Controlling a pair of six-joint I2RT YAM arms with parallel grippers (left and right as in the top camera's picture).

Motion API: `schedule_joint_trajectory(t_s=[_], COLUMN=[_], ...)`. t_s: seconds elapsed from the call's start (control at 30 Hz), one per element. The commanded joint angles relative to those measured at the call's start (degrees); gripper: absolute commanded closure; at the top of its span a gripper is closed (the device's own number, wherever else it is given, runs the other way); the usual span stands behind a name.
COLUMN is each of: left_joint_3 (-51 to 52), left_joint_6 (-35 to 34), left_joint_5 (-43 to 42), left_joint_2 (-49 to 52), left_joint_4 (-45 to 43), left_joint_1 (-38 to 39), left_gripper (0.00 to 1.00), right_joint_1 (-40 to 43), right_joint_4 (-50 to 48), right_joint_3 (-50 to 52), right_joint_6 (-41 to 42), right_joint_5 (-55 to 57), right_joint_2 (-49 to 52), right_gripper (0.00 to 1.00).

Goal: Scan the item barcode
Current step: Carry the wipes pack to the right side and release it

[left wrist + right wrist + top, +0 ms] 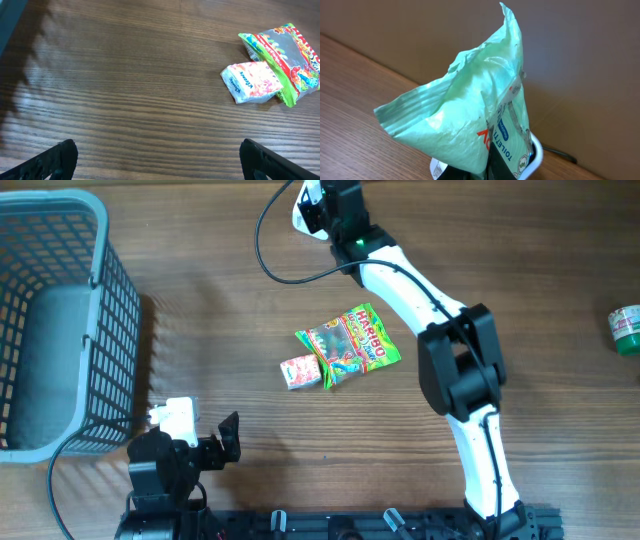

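At the left of the worktop (200, 310) sits a grey basket (60, 320). Just in front of it the left gripper (226, 438) hangs low with its jaws spread wide and nothing between them. From it, a Haribo bag (352, 343) and a small pink sachet (300, 370) lie ahead and to the right, touching each other.

The item being scanned is not among these. The right arm (455, 360) reaches diagonally to the far edge, and the right gripper (490, 172) is clenched on the bottom of a pale green packet (465, 120). The packet stands upright, its long axis vertical and its crumpled top pointing up. Its printed strip, marked "TOILET", faces the wrist camera. No barcode is legible.

A white rounded part (536, 156) sits just behind the packet's base; I cannot tell what it is. The scan likely depends on which way the right wrist turns that printed face. A green tub (626, 330) sits at the far right edge, well apart.
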State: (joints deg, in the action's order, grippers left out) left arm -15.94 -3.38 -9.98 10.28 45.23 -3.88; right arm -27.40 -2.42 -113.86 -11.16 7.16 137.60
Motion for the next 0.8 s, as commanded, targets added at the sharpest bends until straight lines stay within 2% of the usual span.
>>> schedule_joint_trajectory(t_s=[0.0,0.17,0.3,0.33,0.4,0.47,0.53,0.6,0.7,0.77], left_joint_3=[-0.02,-0.02,-0.02,-0.02,-0.02,-0.02,-0.02,-0.02,-0.02,-0.02], left_joint_6=[-0.52,-0.52,-0.52,-0.52,-0.52,-0.52,-0.52,-0.52,-0.52,-0.52], left_joint_5=[-0.68,-0.68,-0.7,-0.68,-0.68,-0.7,-0.68,-0.68,-0.68,-0.68], left_joint_2=[-0.2,-0.2,-0.2,-0.2,-0.2,-0.2,-0.2,-0.2,-0.2,-0.2], left_joint_4=[-0.15,-0.15,-0.15,-0.15,-0.15,-0.15,-0.15,-0.15,-0.15,-0.15], left_joint_1=[-0.37,-0.37,-0.37,-0.37,-0.37,-0.37,-0.37,-0.37,-0.37,-0.37], left_gripper=[0.0,0.0,0.0,0.0,0.0,0.0,0.0,0.0,0.0,0.0], right_joint_1=[-0.83,-2.36,-5.07,-5.7,-5.81,-5.64,-4.22,-2.12,3.91,9.46], right_joint_4=[0.07,4.94,6.43,8.72,13.79,20.94,33.86,43.52,56.85,61.51], right_joint_3=[-3.58,-3.56,-4.37,-4.42,-4.42,-4.44,-4.42,-4.42,-4.42,-4.04], right_joint_6=[-3.1,-10.97,-21.81,-24.15,-24.06,-20.68,-10.71,0.37,15.17,19.63], right_joint_5=[2.12,7.15,17.7,23.47,30.05,35.43,40.37,40.39,34.25,27.61], right_joint_2=[1.84,3.74,3.74,3.74,3.5,3.04,1.2,-0.81,-2.84,-2.75], right_gripper=[0.96,0.96,0.96,0.96,0.96,0.96,0.96,0.96,0.96,0.96])
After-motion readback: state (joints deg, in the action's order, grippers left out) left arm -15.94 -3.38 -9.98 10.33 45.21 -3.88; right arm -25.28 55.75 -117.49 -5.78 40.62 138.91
